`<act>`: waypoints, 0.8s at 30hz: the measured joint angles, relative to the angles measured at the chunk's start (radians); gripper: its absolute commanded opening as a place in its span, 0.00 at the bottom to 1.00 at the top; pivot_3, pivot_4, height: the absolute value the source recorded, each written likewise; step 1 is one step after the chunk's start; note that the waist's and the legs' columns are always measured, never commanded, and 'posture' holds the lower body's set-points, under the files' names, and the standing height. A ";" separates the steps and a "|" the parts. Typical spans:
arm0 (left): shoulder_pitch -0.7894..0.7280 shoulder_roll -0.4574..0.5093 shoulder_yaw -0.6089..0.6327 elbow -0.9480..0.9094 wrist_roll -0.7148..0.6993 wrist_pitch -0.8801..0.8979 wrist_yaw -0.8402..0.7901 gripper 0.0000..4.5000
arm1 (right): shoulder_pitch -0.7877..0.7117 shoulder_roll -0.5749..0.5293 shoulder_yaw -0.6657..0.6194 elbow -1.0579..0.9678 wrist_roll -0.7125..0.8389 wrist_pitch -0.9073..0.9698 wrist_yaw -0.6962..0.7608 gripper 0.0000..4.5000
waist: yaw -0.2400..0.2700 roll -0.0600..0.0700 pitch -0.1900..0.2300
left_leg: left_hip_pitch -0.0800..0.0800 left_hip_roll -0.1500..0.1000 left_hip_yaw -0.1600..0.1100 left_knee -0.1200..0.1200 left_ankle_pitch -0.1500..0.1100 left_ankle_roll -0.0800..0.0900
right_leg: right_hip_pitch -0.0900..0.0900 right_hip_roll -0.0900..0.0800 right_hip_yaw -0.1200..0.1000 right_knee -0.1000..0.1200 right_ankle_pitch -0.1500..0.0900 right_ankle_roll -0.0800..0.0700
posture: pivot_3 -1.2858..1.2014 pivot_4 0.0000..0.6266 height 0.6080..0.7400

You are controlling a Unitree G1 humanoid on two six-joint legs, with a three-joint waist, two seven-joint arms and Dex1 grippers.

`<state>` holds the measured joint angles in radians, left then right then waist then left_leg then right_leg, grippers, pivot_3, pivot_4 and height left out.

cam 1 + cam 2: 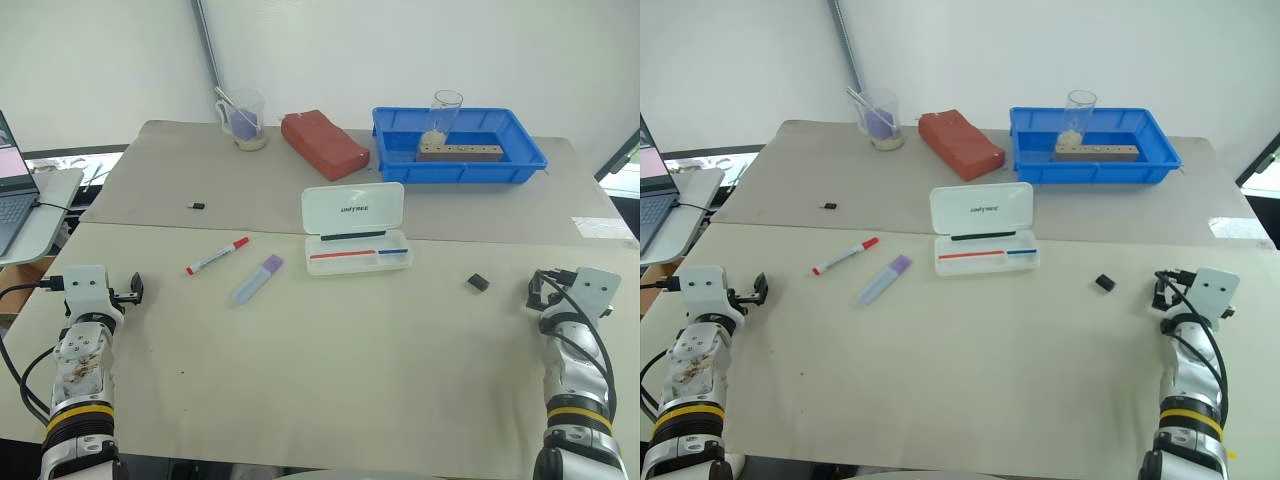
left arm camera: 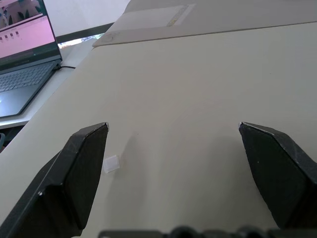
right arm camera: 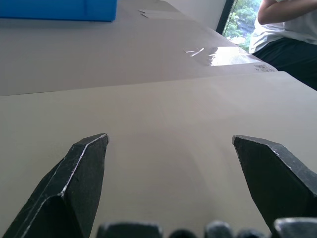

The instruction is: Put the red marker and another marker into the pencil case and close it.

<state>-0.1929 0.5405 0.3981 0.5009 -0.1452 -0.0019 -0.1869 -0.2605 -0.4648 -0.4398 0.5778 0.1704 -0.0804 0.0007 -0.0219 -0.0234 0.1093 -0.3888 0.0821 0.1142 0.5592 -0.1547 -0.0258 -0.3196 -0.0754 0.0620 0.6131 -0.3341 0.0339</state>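
Observation:
The red marker (image 1: 217,256), white with a red cap, lies on the table left of centre. Beside it to the right lies the other marker, a pale-lavender highlighter (image 1: 258,279) with a purple cap. The pencil case (image 1: 355,228) sits open at mid-table, its white lid standing up behind, with a red pen, a blue pen and a black pen inside. My left gripper (image 2: 173,130) hovers low over bare table at the near left edge, open and empty. My right gripper (image 3: 171,139) hovers at the near right edge, also open and empty. Both are far from the markers.
A blue tray (image 1: 458,145) with a wooden block and a glass stands at the back right; a red brick-like block (image 1: 323,143) and a beaker (image 1: 244,120) stand at the back. Small black pieces (image 1: 478,283) (image 1: 197,205) lie on the table. A laptop (image 1: 15,195) sits left; a person (image 3: 285,34) sits right.

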 measured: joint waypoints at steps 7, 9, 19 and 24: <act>0.038 0.139 0.014 -0.196 -0.097 0.060 -0.211 1.00 | -0.001 -0.100 0.032 -0.061 0.006 0.017 0.138 0.99 | -0.004 0.001 0.005 | -0.003 0.000 0.001 0.000 0.000 0.000 | -0.001 0.000 0.000 0.000 0.000 0.000 | 0.52 0.24 1.00; 0.029 0.206 0.015 -0.316 -0.169 0.118 -0.323 1.00 | -0.004 -0.141 0.052 -0.157 0.033 0.057 0.236 0.99 | -0.004 0.002 0.006 | -0.002 0.001 0.001 0.000 0.000 0.000 | 0.000 0.000 0.000 0.000 0.000 0.000 | 0.52 0.24 1.00; -0.190 0.359 -0.342 -0.608 -0.242 0.334 -0.777 1.00 | 0.122 -0.279 0.230 -0.737 0.326 0.482 0.708 0.99 | 0.019 0.007 0.008 | -0.008 0.001 -0.001 0.001 0.000 0.000 | -0.009 0.002 -0.002 -0.001 0.000 0.000 | 0.52 0.24 1.00; -0.440 0.187 -0.568 -0.484 -0.127 0.270 -0.861 1.00 | 0.126 -0.291 0.319 -0.944 0.365 0.580 0.763 0.99 | 0.029 0.007 0.007 | -0.018 0.001 -0.004 0.010 0.006 0.012 | -0.015 0.007 0.000 -0.001 0.001 0.001 | 0.52 0.24 1.00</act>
<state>-0.6334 0.7279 -0.1694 0.0170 -0.2720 0.2679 -1.0481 -0.1345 -0.7559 -0.1205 -0.3662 0.5357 0.5001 0.7633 0.0073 -0.0163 0.1166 -0.4068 0.0830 0.1105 0.5688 -0.1487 -0.0138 -0.3348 -0.0687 0.0620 0.6124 -0.3326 0.0346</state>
